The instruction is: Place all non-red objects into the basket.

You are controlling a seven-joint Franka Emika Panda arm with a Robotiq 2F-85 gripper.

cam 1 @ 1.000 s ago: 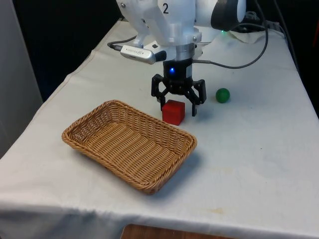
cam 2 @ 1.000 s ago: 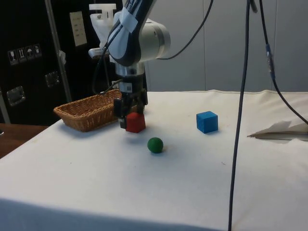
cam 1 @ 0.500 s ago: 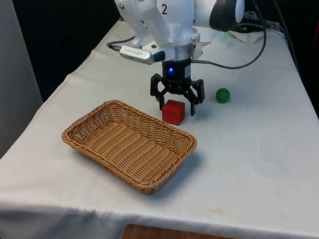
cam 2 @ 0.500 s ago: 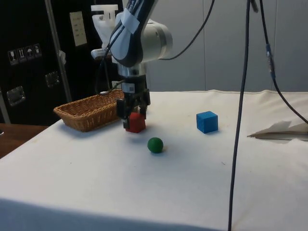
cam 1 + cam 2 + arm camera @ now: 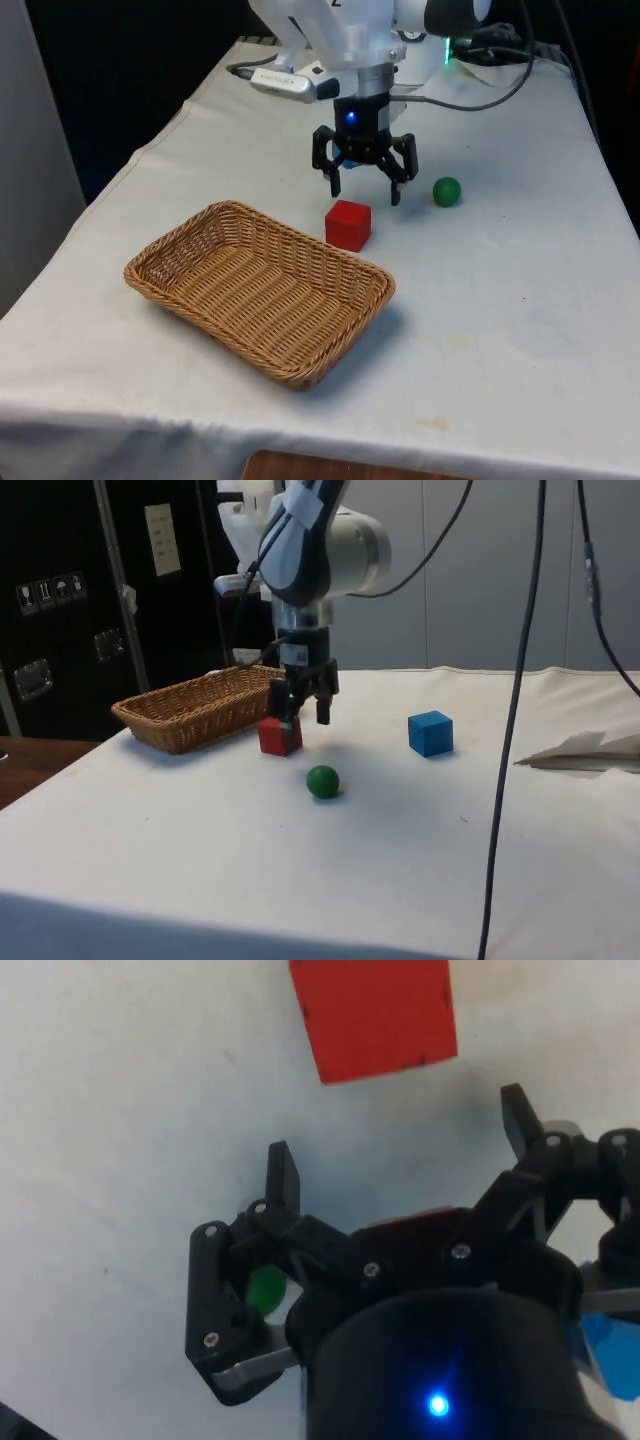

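Note:
A red cube (image 5: 348, 224) (image 5: 280, 736) (image 5: 375, 1015) rests on the white cloth just past the far right rim of the wicker basket (image 5: 258, 290) (image 5: 195, 708). My gripper (image 5: 365, 190) (image 5: 305, 712) (image 5: 395, 1120) hangs open and empty above the cloth, a little behind the red cube and between it and the green ball (image 5: 447, 191) (image 5: 322, 781). A blue cube (image 5: 430, 733) sits farther back on the table, hidden by the gripper in the front view. The basket holds nothing.
Cables (image 5: 480, 105) trail over the cloth behind the arm. A crumpled fold of cloth (image 5: 585, 752) lies at the side view's right edge. The table's edge runs close behind the basket in the side view.
The gripper has risen off the red cube and shifted back and toward the front view's right, leaving the cube standing free on the cloth. The fingers stay open.

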